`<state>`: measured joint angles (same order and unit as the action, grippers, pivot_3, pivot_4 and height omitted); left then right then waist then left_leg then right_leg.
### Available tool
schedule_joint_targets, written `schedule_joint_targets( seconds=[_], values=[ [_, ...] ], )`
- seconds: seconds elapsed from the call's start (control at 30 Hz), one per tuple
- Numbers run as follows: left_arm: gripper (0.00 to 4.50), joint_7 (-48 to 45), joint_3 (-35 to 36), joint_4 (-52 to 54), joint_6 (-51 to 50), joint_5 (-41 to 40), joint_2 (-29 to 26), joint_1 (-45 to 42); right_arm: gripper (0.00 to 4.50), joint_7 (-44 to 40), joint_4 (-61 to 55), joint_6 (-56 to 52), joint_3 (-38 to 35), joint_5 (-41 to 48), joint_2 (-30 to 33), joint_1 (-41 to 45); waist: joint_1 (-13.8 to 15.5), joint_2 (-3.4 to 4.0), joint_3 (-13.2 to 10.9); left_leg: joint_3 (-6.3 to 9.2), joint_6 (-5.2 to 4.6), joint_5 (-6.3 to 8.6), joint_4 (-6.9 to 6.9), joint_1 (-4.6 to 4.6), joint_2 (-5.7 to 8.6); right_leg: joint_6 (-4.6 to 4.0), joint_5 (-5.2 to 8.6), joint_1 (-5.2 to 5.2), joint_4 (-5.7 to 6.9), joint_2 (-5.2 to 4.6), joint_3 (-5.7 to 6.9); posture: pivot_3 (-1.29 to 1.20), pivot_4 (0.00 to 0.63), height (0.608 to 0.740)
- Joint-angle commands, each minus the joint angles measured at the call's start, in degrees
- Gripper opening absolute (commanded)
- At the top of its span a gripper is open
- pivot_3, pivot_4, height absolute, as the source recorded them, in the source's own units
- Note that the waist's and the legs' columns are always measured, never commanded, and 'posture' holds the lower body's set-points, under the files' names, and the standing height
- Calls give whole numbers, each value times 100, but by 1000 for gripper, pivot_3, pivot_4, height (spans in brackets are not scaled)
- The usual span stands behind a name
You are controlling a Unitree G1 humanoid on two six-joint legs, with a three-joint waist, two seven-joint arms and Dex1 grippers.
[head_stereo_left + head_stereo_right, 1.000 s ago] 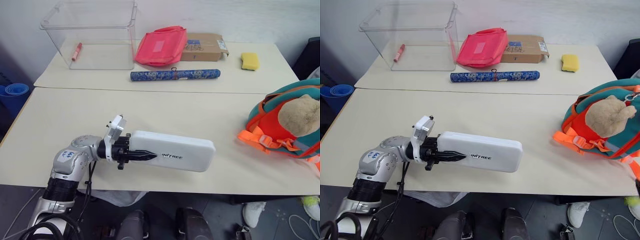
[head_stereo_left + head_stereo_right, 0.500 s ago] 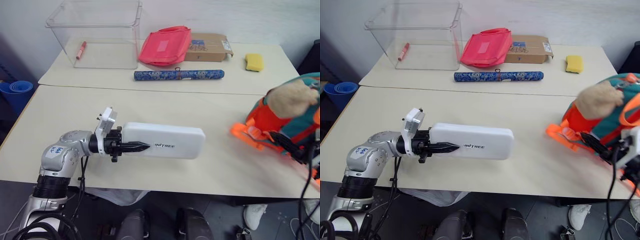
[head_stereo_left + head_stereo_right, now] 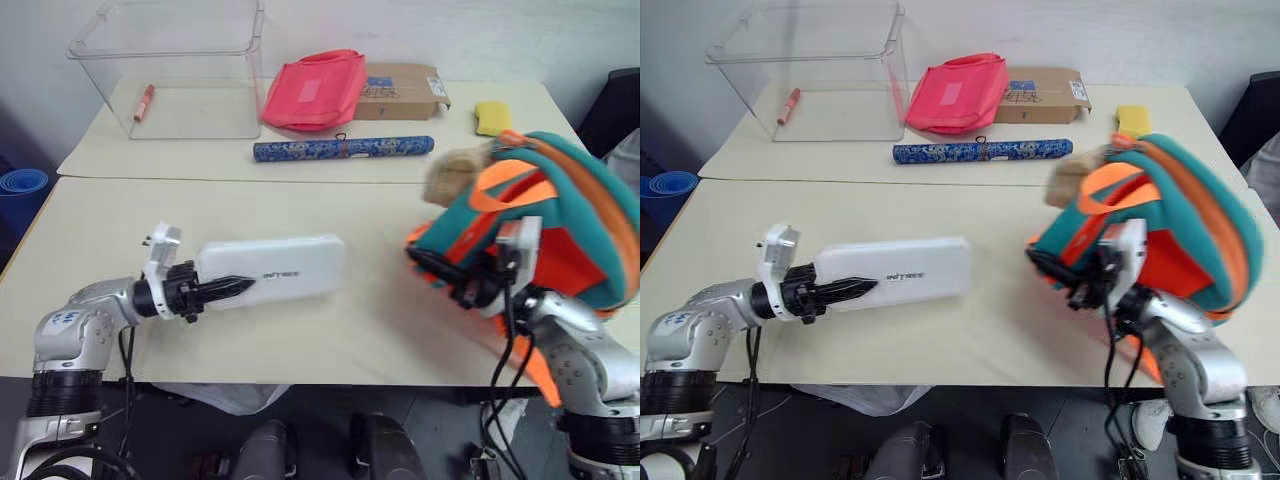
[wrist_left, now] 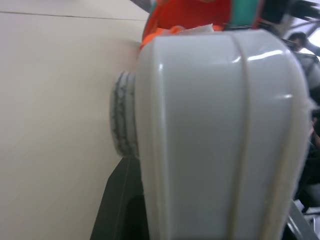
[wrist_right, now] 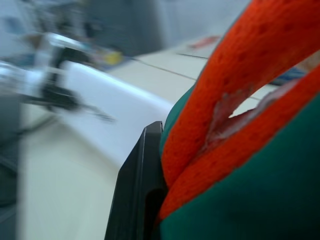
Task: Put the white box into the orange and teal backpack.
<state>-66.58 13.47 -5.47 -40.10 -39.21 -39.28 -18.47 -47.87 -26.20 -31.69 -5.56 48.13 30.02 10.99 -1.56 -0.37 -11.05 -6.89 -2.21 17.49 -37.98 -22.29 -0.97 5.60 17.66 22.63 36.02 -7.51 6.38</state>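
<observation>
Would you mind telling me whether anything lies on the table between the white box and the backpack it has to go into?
Nothing visible does. The white box, held by the left pincer, faces the orange and teal backpack in the right pincer across bare table.

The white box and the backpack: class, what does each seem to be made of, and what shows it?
White box: probably hard glossy plastic; smooth moulded rounded edges with highlights.
Backpack: apparently soft woven fabric, matte teal and orange; it folds, and the strap looks like mesh.

Lab-like room: plain tables [image 3: 330,215], loose cables [image 3: 505,400]
</observation>
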Motion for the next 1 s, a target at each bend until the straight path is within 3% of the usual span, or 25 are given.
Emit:
schedule_joint_targets(
  seconds=[0.03,0.13,0.27,0.47,0.6,0.8,0.9,1.0],
  values=[
    [1259,131,497,227,-21,-313,-112,42,66,-183,-924,-847,150,1278,352,-100,7,-1,0,0,-6,3,-1,-1,3,0,0,-1,-1,-3,0,0,150,740],
    [1259,277,819,577,-237,-644,-121,58,66,-365,-1097,-1313,-135,1921,946,-404,78,-17,-2,11,-28,17,-13,-7,13,5,-3,-10,-9,-20,4,0,150,740],
    [1259,374,1341,1182,-538,-1163,-267,290,66,-841,-622,-1233,-586,1528,1589,-901,137,-31,0,11,-37,31,-18,-7,17,14,-9,-20,-43,-27,3,0,150,740],
    [1259,564,1736,1815,-817,-1863,-464,190,66,-1118,-155,-833,-733,875,1773,-1078,156,-34,-2,11,-25,30,-16,-5,15,14,-9,-18,-41,-23,6,0,150,740],
    [1259,701,1345,1946,-715,-1961,-342,-355,66,-1169,-36,-763,-673,745,1689,-991,207,-35,-2,10,-20,19,-18,-3,16,14,-9,-20,-36,-21,7,0,150,740],
    [1259,-100,343,1937,-599,-1646,-665,-972,66,-1133,121,-716,-538,604,1514,-607,223,-35,-2,1,-15,18,-16,-3,15,14,-9,-15,-34,-6,3,0,150,740],
    [1259,-523,-160,1718,-276,-1122,-968,-1307,66,-1152,204,-744,-478,555,1464,-401,190,-35,-2,-5,-14,16,-15,-5,12,14,-9,-10,-33,1,0,0,150,740],
    [1259,-555,-864,1289,299,-317,-809,-1958,66,-1195,278,-781,-440,536,1471,-246,203,-35,-2,-11,-17,13,-16,-4,15,12,-7,-9,-32,3,0,0,150,740]
  ],
)
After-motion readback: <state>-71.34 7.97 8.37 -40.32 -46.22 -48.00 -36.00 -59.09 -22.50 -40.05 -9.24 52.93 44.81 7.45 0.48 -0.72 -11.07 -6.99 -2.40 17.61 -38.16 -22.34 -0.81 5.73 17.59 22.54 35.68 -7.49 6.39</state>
